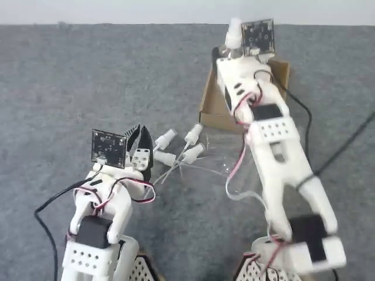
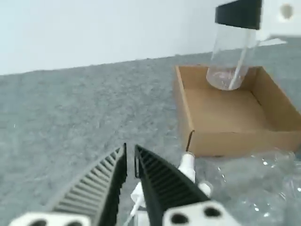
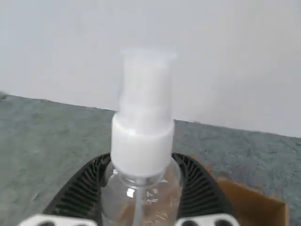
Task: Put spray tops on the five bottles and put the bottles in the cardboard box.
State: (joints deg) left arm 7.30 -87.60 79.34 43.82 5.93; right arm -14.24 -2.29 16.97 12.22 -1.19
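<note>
My right gripper (image 1: 235, 54) is shut on a clear bottle (image 3: 141, 197) that carries a white spray top (image 3: 143, 117). It holds the bottle (image 2: 230, 61) upright just above the open cardboard box (image 1: 212, 110), over its far side. My left gripper (image 2: 130, 162) is shut with nothing in it, low over the carpet, its black fingers (image 1: 142, 143) pointing past several loose white spray tops (image 1: 192, 134). One spray top (image 2: 187, 165) lies just to the right of its fingers. Clear bottles without tops (image 2: 268, 174) lie in front of the box (image 2: 235, 141).
Grey carpet (image 1: 88, 76) covers the table, open to the left and far left of the box. The right arm (image 1: 281, 158) stretches over the lying bottles (image 1: 220, 161). Thin dip tubes (image 1: 170, 172) trail from the spray tops.
</note>
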